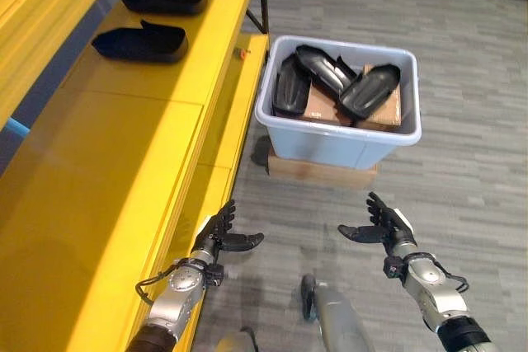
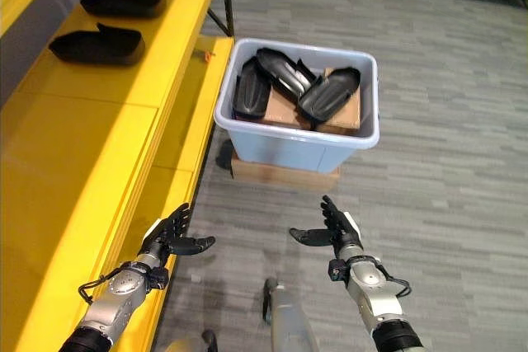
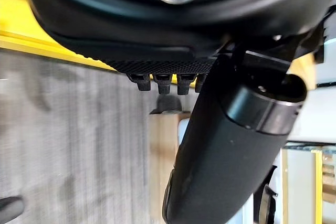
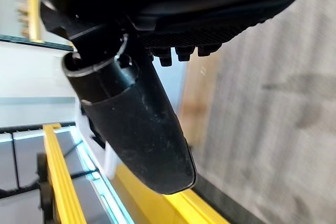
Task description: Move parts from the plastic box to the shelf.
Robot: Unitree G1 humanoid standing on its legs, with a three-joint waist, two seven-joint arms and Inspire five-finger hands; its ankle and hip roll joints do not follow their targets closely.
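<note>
While both hands hover empty above the floor (image 1: 478, 121), the left hand (image 1: 216, 233) and right hand (image 1: 381, 225) have fingers spread, thumbs facing. The plastic box (image 1: 330, 144) at 12 o'clock holds black parts (image 1: 370, 91); more parts (image 1: 140, 42) lie on the yellow shelf (image 1: 124, 171) at 10 o'clock.

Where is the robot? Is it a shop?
Probably a workshop or warehouse, not a shop: long yellow shelf holding black parts, and a plastic box of more parts sitting on a cardboard box.
</note>
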